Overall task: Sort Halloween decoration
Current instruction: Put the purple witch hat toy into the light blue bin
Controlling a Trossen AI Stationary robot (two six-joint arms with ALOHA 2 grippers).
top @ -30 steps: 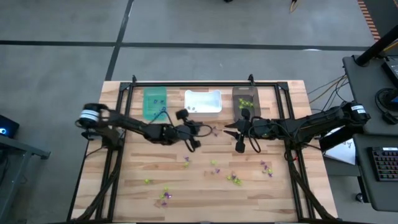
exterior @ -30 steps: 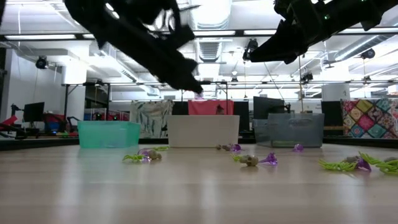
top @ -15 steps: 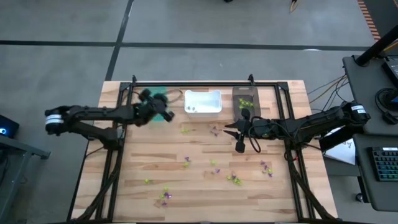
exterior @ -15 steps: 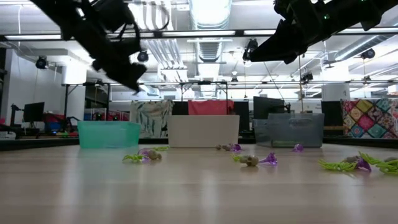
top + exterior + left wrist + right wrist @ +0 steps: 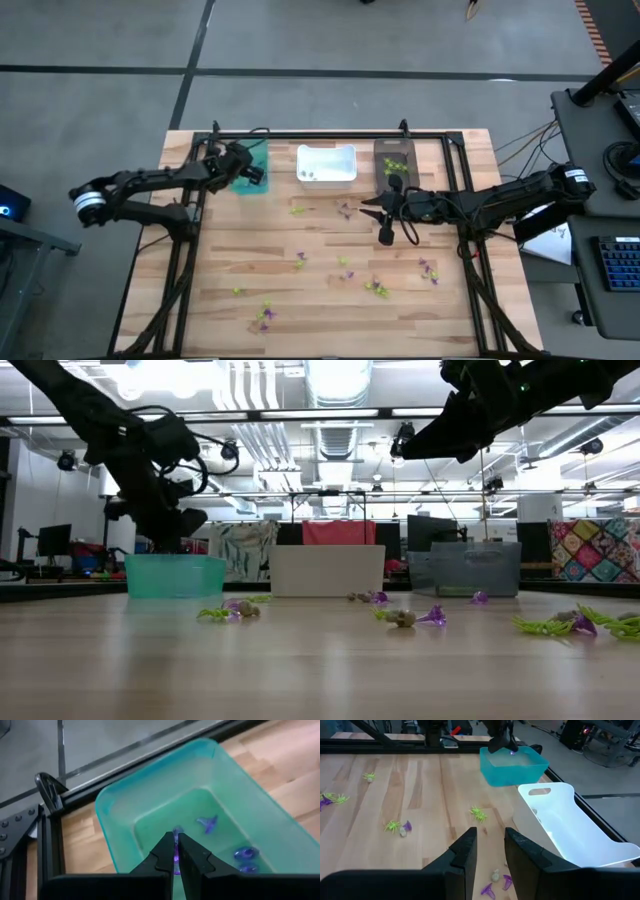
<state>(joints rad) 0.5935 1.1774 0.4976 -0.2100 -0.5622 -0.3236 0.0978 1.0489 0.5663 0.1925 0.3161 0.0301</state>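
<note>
— Purple trinket point(image 5: 176, 854), location?
— Pinched between the clenched fingers point(image 5: 162, 856) of the left gripper point(image 5: 175, 851), above the teal bin point(image 5: 120, 805).
— Right gripper point(image 5: 489, 851)?
— Parted, grasping nothing, mid-table above loose trinkets point(image 5: 398, 827).

Three bins point(image 5: 325, 164) line the table's point(image 5: 220, 270) far edge, trinkets point(image 5: 345, 268) scattered before them.
</note>
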